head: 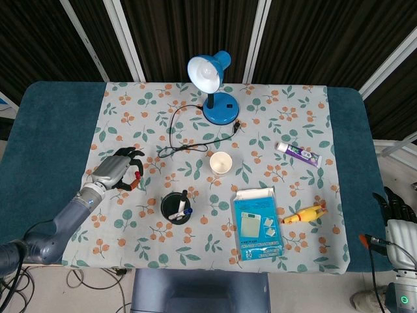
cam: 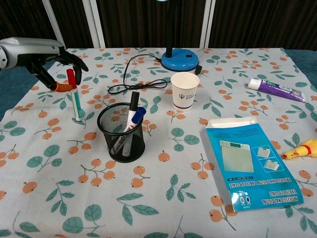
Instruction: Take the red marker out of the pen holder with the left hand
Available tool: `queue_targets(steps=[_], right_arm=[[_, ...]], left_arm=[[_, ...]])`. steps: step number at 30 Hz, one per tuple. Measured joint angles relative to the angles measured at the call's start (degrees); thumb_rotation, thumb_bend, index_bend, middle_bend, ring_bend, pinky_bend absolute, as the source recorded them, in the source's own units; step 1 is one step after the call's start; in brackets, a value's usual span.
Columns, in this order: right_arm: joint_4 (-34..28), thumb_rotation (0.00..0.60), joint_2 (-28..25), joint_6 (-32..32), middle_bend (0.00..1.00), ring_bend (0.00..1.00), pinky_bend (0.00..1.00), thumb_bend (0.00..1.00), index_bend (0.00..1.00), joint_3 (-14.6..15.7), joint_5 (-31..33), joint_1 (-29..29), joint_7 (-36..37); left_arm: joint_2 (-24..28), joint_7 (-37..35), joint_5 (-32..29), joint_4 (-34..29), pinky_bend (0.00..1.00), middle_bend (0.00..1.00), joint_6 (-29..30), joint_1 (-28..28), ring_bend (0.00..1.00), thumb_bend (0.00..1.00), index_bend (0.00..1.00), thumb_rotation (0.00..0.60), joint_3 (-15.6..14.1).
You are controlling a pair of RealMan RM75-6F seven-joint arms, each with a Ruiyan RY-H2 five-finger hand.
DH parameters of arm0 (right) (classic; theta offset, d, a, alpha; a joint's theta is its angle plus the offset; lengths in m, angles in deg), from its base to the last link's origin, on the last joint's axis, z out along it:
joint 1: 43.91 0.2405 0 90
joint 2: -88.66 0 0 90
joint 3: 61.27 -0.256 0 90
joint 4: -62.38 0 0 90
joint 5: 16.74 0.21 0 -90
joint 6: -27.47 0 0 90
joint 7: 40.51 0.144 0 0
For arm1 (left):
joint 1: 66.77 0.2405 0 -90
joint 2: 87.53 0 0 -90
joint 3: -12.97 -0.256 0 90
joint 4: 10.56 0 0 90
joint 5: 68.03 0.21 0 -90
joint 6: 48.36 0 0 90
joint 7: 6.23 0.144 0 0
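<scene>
Chest view shows the left hand (cam: 47,59) gripping the red marker (cam: 75,96) near its red cap, the fingers (cam: 69,55) curled over the top end and an orange fingertip pressed against the cap from the side away from the holder. The marker hangs nearly upright below the fingers, its green-and-white barrel pointing down, and its lower tip appears to meet the patterned cloth on the bench (cam: 163,198), though whether it truly touches I cannot tell. The pen holder (cam: 122,133), a black mesh cup, stands just beside the marker on the inner side of the fingers, apart from it, with a black pen and a blue-capped pen inside.

In the head view the same hand (head: 120,173) sits outward of the holder (head: 176,208), with the red cap (head: 136,179) showing at the fingertips and the barrel mostly hidden under the hand.

So the main part of the task looks done: the red marker is out of the holder and clear of its rim. What is left, in my judgement, is only to lay the marker on the cloth and let go, if that is wanted at all.

The right hand (head: 399,212) shows at the edge of the head view, off the bench, holding nothing that I can see; how its fingers lie is too dark to tell.
</scene>
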Motion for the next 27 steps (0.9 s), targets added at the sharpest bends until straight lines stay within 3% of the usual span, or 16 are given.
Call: queue_targets(steps=[4, 12, 18, 23, 27], right_arm=[[0.0, 0.600, 0.0, 0.0, 0.05, 0.10, 0.18, 0.16, 0.15, 0.0, -0.1, 0.0, 0.0], [0.0, 0.600, -0.1, 0.0, 0.05, 0.10, 0.18, 0.16, 0.15, 0.0, -0.1, 0.0, 0.4], [0.1, 0.600, -0.1, 0.0, 0.05, 0.10, 0.18, 0.16, 0.15, 0.0, -0.1, 0.0, 0.4], [0.2, 0.600, -0.1, 0.1, 0.05, 0.10, 0.18, 0.16, 0.14, 0.0, -0.2, 0.0, 0.4], [0.2, 0.600, 0.0, 0.2, 0.05, 0.10, 0.18, 0.16, 0.14, 0.0, -0.2, -0.1, 0.1]], left_arm=[[-1.3, 5.2, -3.0, -0.4, 0.00, 0.13, 0.8, -1.5, 0.00, 0.36, 0.45, 0.600, -0.5], [-3.7, 14.3, -9.4, -1.9, 0.00, 0.08, 4.5, -4.1, 0.00, 0.23, 0.06, 0.600, -1.2], [-3.6, 19.2, -12.5, -5.8, 0.00, 0.06, 10.8, -5.0, 0.00, 0.21, 0.02, 0.600, -0.6], [-0.7, 20.8, -9.9, -11.8, 0.00, 0.05, 18.4, -3.5, 0.00, 0.24, 0.04, 0.600, 0.2], [2.5, 23.5, -6.8, -17.1, 0.00, 0.04, 25.4, -0.4, 0.00, 0.24, 0.05, 0.600, -0.8]])
